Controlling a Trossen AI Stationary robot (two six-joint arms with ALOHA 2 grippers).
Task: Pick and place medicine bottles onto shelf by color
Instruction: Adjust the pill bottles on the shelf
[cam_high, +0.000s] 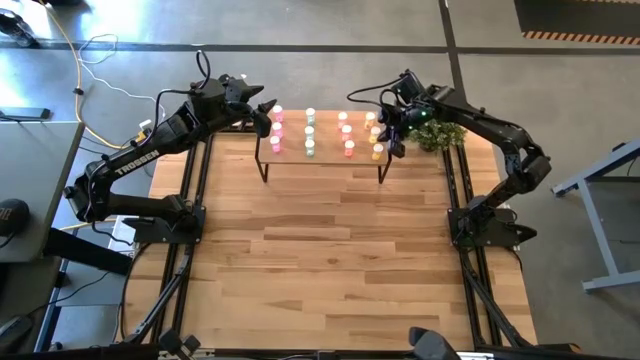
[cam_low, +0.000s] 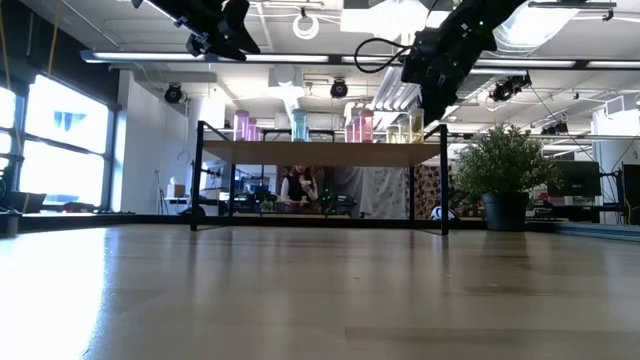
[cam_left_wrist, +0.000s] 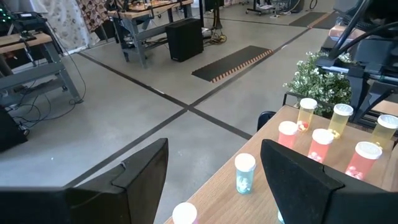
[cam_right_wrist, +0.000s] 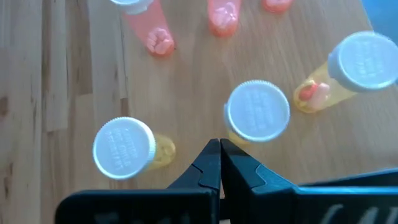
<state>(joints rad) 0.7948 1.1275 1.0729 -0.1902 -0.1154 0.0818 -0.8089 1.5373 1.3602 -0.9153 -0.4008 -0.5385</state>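
Observation:
The shelf (cam_high: 322, 160) stands at the table's far edge on thin black legs. The medicine bottles stand upright on it in four rows: pink (cam_high: 276, 131), green (cam_high: 310, 133), red-orange (cam_high: 346, 134) and yellow (cam_high: 376, 137). My right gripper (cam_right_wrist: 219, 148) is shut and hovers over the shelf's right end, just above the yellow bottles (cam_right_wrist: 258, 112), pointing down. My left gripper (cam_left_wrist: 217, 186) is open above the shelf's left end, near the pink row. A green bottle (cam_left_wrist: 244, 173) and a pink bottle's cap (cam_left_wrist: 185, 213) show between its fingers, farther off.
A small potted plant (cam_high: 440, 135) stands right of the shelf, close to my right arm. In the low view the shelf board (cam_low: 320, 152) sits well above the tabletop, with both grippers higher still. The wood tabletop (cam_high: 320, 260) spreads toward the near edge.

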